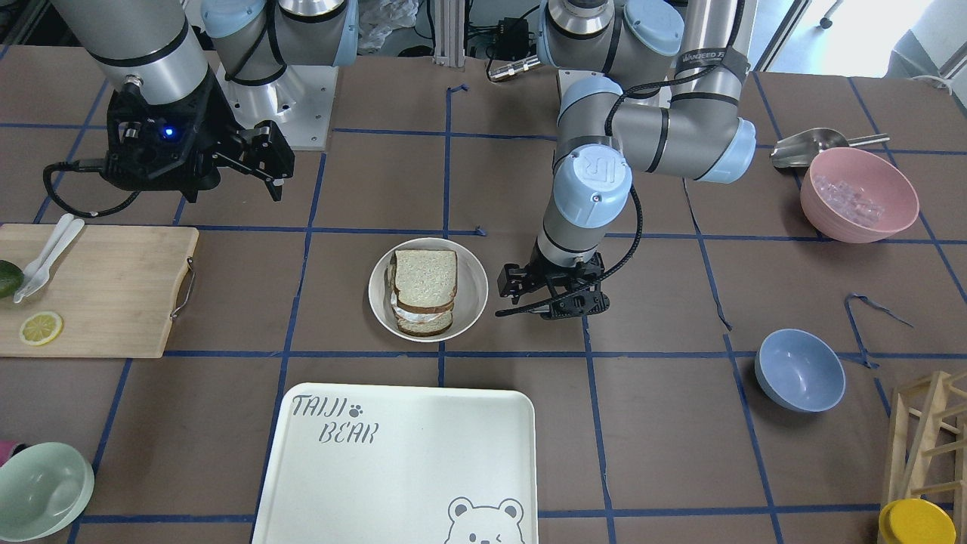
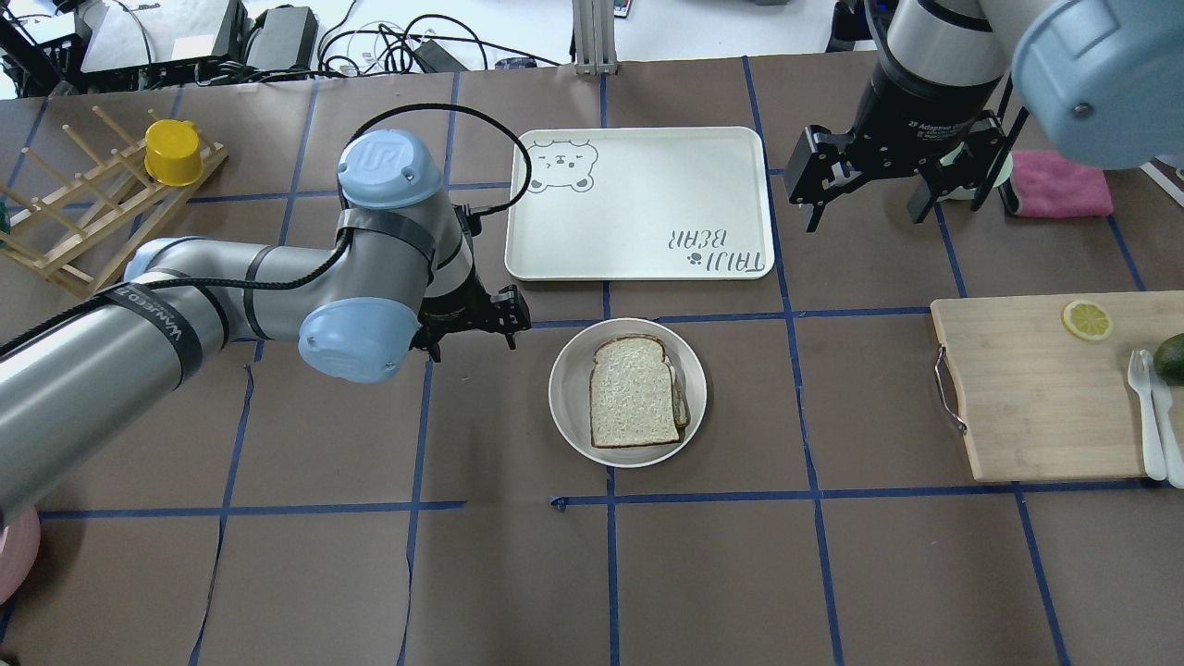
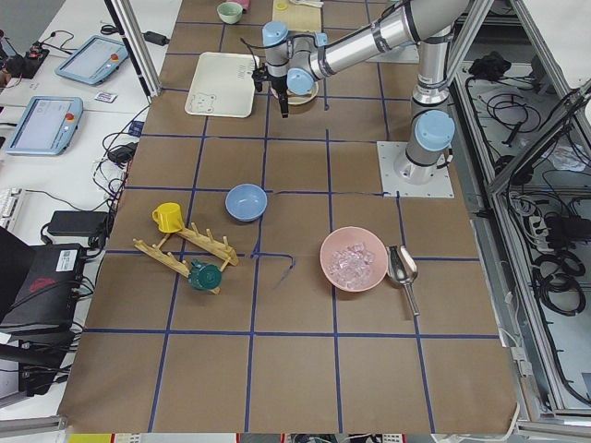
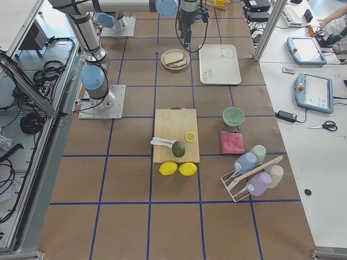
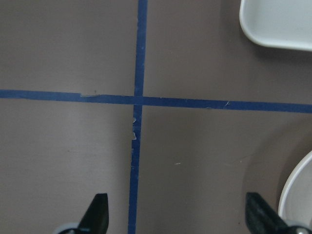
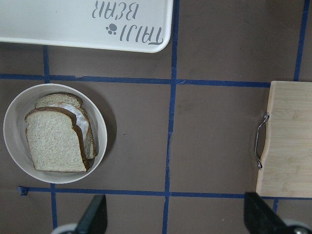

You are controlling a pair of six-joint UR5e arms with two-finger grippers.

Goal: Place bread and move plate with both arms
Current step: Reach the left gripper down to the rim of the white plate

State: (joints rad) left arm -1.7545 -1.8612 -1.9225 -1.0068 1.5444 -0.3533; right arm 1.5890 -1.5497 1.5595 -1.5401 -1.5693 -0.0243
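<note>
**Inspector:** Begin with what sits nearest the overhead lens, then work rightward.

**Robot:** Item one is my left arm [image 2: 111, 342]. It comes in large from the lower left with the elbow bent. At its end, my left pincer [image 2: 474, 340] is low over the brown table [image 2: 277, 573]. Its fingers are spread wide with nothing between them. My left wrist camera shows only taped table in the gap.

**Inspector:** How does it stand relative to the plate?

**Robot:** It is just beside the plate [image 2: 566, 398], on the plate's left, and apart from it. In the wrist view the rim curves in close to one fingertip, and I see no contact. My fingertips do not touch the table.

**Inspector:** Where is the bread?

**Robot:** The bread [image 2: 634, 402] lies flat inside the plate. It rests on top of a second slice [image 6: 58, 100], slightly offset from it, and a white layer shows between the two. The plate stands near the middle of the table. It is on my side of the "TAIJI BEAR" tray [image 2: 638, 240] and close to it, but not touching.

**Inspector:** Continue to the right.

**Robot:** My right pincer [image 2: 868, 220] hangs high, past the tray's right end and well apart from the plate. Its fingers are wide and empty. Its wrist camera looks down on the plate, a corner of the tray and the board's handle.

**Inspector:** And the far right?

**Robot:** A wooden cutting board [image 2: 1027, 398] lies there. On it are a lemon slice [image 2: 1086, 320] and white utensils [image 2: 1152, 416]. An avocado [image 2: 1173, 356] is at the view's edge.
</note>
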